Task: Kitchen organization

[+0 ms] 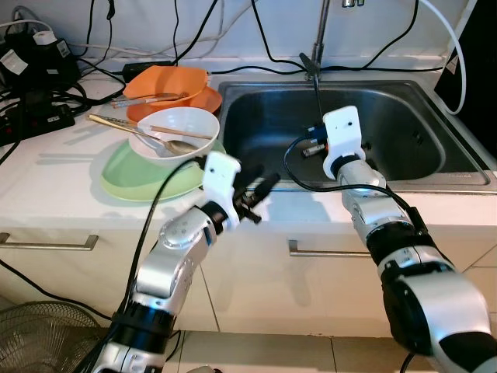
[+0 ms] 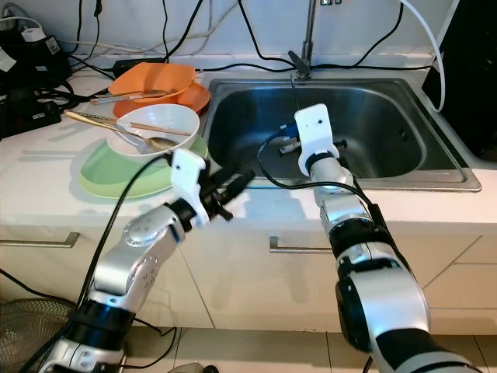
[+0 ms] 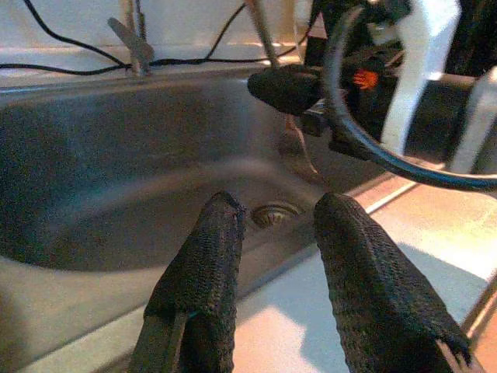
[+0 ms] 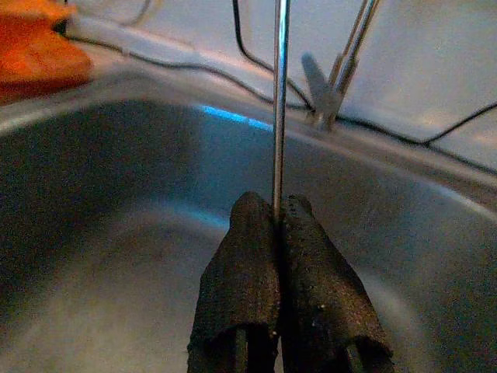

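Note:
My right gripper (image 4: 276, 210) hangs over the steel sink (image 1: 458, 177), shut on a thin metal utensil (image 1: 318, 97) whose shaft points up toward the faucet (image 1: 319, 35). In the left wrist view its lower end looks like a spoon bowl (image 3: 299, 155). My left gripper (image 1: 258, 200) is open and holds nothing, low over the counter's front edge by the sink's near left corner. To its left a white bowl (image 1: 186, 120) with a spoon and chopsticks sits in a green dish (image 1: 136, 177). Orange bowls (image 1: 167, 80) with metal cutlery stand behind.
Power strips and black cables (image 1: 35, 70) crowd the counter's back left. The sink drain (image 3: 273, 211) is uncovered. A floor fan (image 1: 31, 338) stands at lower left. Drawer handles (image 1: 46, 242) run below the counter.

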